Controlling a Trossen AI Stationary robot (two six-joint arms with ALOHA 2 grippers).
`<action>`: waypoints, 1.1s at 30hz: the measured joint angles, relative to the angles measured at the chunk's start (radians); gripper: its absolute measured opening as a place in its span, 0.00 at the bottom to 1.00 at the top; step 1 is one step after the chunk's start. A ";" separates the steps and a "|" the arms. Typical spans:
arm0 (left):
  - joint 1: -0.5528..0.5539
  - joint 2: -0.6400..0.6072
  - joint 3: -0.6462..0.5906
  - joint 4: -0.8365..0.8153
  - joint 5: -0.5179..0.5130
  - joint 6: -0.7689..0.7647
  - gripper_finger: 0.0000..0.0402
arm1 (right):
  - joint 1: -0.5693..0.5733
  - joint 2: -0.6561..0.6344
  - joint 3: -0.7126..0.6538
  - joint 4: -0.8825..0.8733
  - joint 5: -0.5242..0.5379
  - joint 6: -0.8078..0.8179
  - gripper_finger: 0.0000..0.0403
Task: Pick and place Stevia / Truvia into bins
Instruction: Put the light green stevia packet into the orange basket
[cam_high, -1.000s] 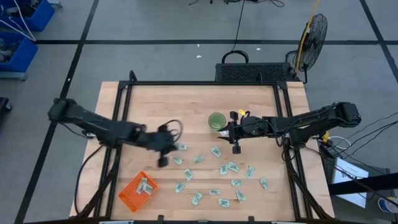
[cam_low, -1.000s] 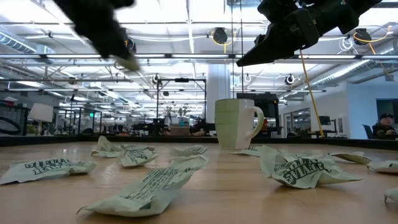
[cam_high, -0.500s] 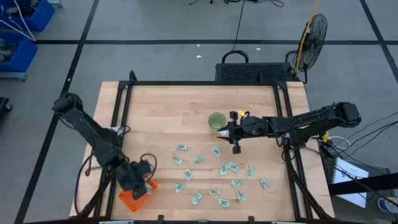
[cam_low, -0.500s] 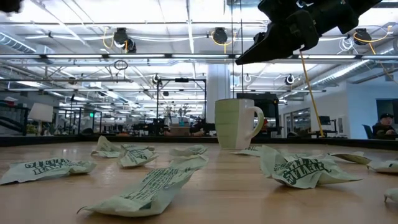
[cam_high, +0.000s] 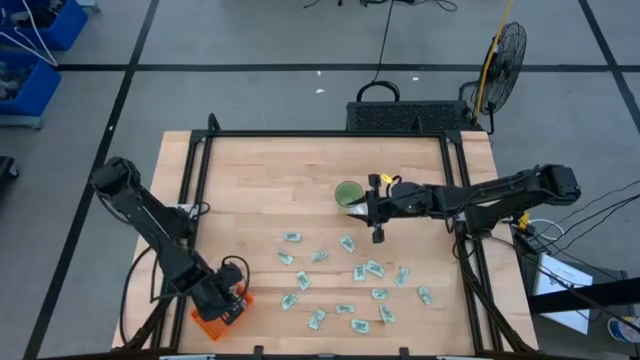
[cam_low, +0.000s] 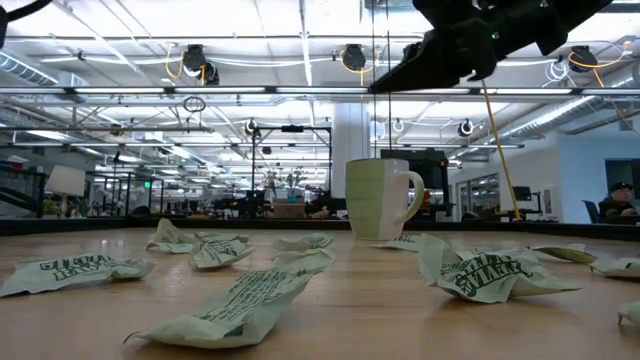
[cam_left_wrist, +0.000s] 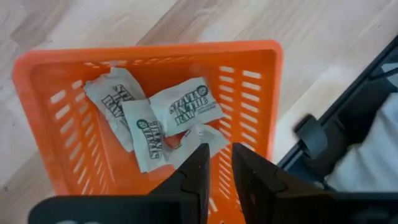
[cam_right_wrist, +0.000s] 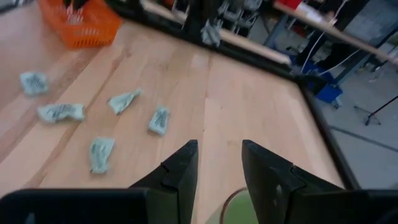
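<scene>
Several white-and-green sachets (cam_high: 350, 275) lie flat and scattered on the near right half of the table; some show crumpled in the low view (cam_low: 480, 272). The orange basket (cam_high: 210, 318) stands at the table's near left corner. My left gripper (cam_high: 230, 297) hangs just over it, pointing down, open by a narrow gap (cam_left_wrist: 219, 152). A few sachets (cam_left_wrist: 155, 118) lie on the basket's floor, one crumpled just past my fingertips (cam_left_wrist: 202, 134). My right gripper (cam_high: 373, 212) hovers open (cam_right_wrist: 219, 152) above the table, beside the green cup (cam_high: 348, 193).
The green cup (cam_low: 380, 198) stands upright mid-table, directly under my right gripper's reach. A black metal frame (cam_high: 200, 170) runs along the table's left, right and far edges. Bare wood (cam_high: 270, 180) lies on the far left part of the table. A fan (cam_high: 505, 50) stands beyond the far right corner.
My left gripper has swung from mid-table, by the leftmost sachets, toward the near left corner and come down over the orange basket, where it has stayed for the last half second. My right gripper has edged slightly toward the table's left.
</scene>
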 joint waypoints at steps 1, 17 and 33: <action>0.008 0.000 0.000 0.001 0.000 0.000 0.18 | -0.003 0.000 0.000 0.015 0.000 0.000 0.29; 0.298 -0.187 0.000 0.029 -0.044 0.277 0.02 | -0.012 0.000 0.000 0.054 -0.002 0.026 0.29; 0.518 0.027 0.000 0.107 -0.253 1.129 0.25 | -0.012 0.000 0.000 0.008 -0.002 0.064 0.29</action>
